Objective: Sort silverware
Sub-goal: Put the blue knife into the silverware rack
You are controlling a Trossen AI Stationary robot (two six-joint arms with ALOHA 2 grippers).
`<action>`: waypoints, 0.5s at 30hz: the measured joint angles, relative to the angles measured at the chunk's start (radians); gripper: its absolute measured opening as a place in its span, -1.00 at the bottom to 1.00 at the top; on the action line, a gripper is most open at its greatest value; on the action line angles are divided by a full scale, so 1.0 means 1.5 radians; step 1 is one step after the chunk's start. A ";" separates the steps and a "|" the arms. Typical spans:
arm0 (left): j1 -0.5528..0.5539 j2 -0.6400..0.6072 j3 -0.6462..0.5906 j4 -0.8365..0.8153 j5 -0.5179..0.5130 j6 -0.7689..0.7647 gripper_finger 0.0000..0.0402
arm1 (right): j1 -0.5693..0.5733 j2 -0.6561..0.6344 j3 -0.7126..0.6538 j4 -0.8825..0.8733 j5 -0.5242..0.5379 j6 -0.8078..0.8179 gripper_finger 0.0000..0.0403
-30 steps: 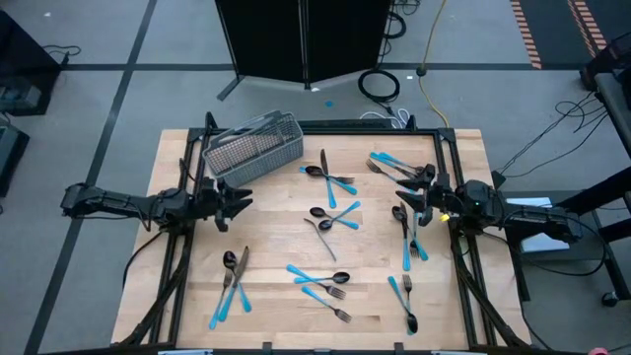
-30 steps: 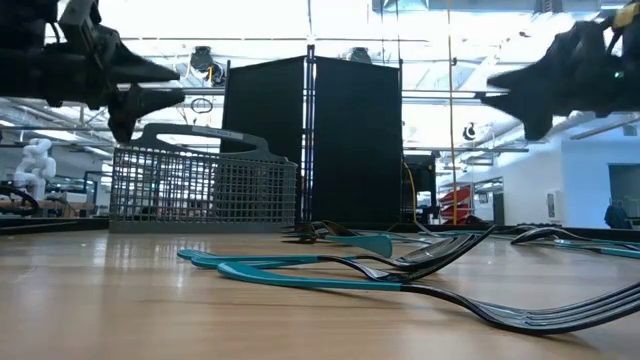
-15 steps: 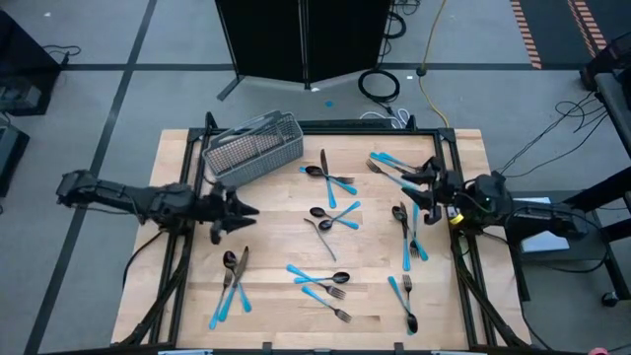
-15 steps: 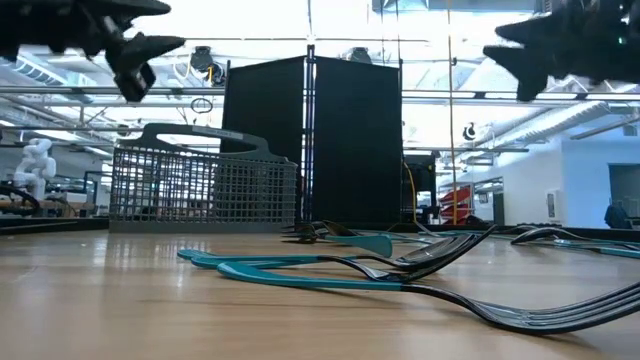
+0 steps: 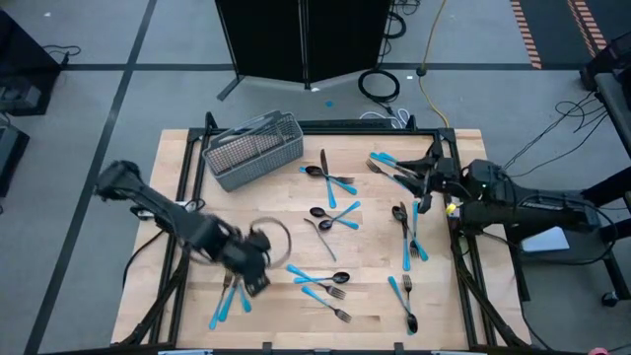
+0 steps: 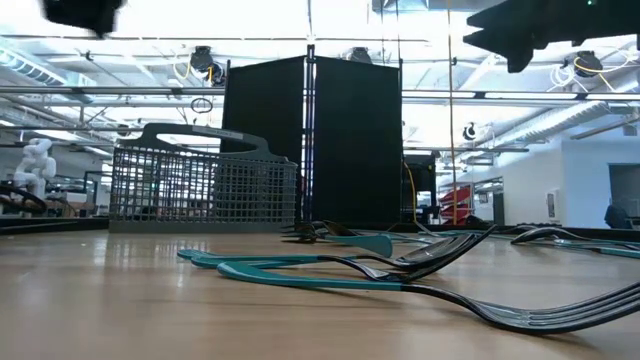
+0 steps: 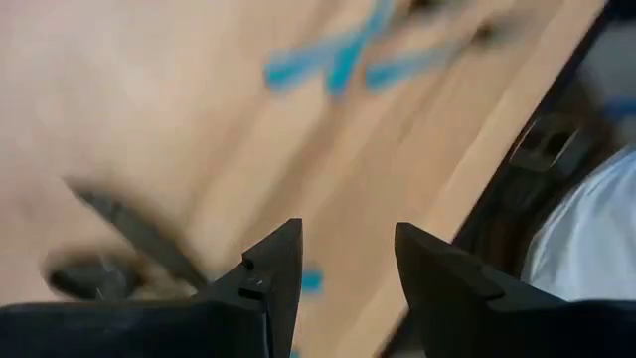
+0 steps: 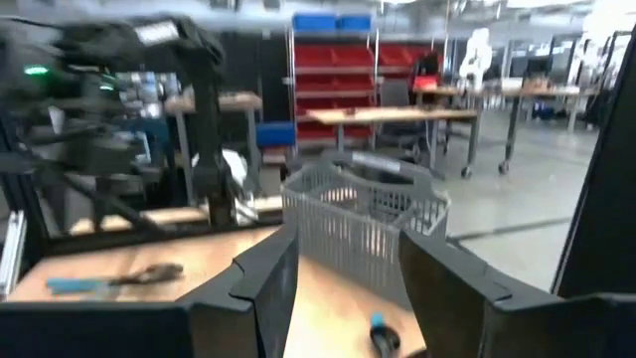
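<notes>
Now the left claw (image 5: 258, 284), fingers apart and empty, hangs low in the lower left over crossed silverware (image 5: 233, 279). It could pinch two pieces together, or scatter them. The right claw (image 5: 426, 177), also apart, waits at the right.

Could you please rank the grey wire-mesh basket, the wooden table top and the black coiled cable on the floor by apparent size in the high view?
1. Light wooden table top, largest.
2. Grey wire-mesh basket.
3. Black coiled cable, smallest; it lies lower, on the floor, so it may look slightly reduced.

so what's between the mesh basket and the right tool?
High view: between the mesh basket and the right tool, a spoon, knife and fork cluster on wood.
</notes>
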 joint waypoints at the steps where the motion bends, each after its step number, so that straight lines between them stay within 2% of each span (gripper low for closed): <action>1: -0.011 0.027 0.007 -0.005 0.018 -0.017 -0.22 | 0.000 0.004 0.001 0.000 0.000 -0.002 -0.16; 7: -0.054 0.125 -0.015 -0.018 0.095 -0.080 -0.22 | 0.000 0.009 0.002 0.016 0.000 -0.038 -0.16; 15: -0.071 0.135 -0.059 -0.050 0.154 -0.209 -0.22 | 0.000 0.010 0.002 0.011 0.000 -0.038 -0.16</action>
